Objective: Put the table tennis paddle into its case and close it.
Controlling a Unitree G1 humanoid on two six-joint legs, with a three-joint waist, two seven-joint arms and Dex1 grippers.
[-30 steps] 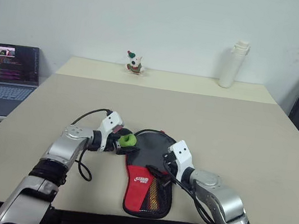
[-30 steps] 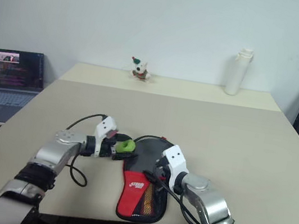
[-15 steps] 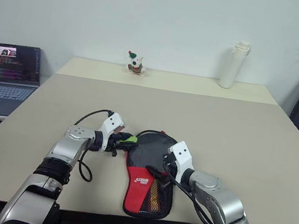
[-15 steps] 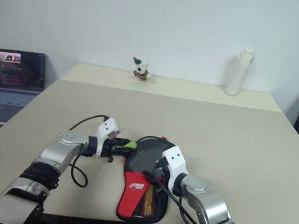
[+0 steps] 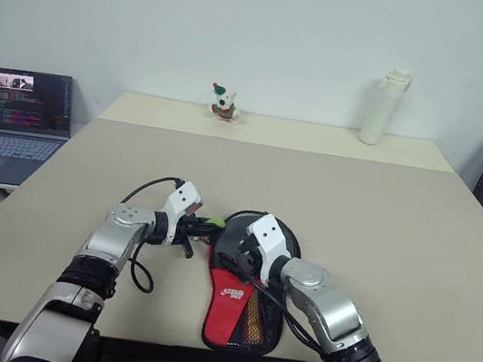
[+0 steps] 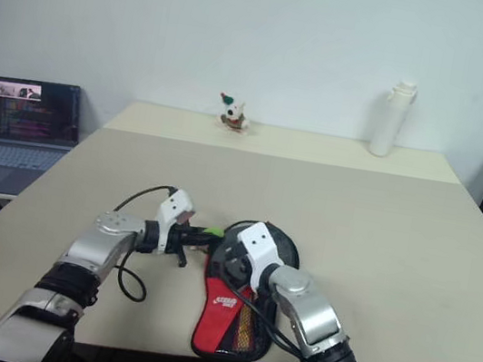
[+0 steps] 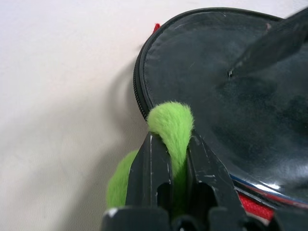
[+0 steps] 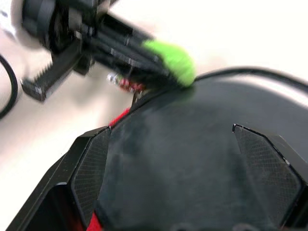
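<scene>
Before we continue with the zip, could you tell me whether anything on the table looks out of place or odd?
Nothing looks spilled or damaged. The case lies flat. The left gripper has its fingers shut on a fuzzy green pull at the case's edge, and the right gripper stands open over the black top.

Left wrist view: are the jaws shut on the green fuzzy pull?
Yes, the left gripper has its jaws pinched on the green fuzzy pull at the case edge.
</scene>
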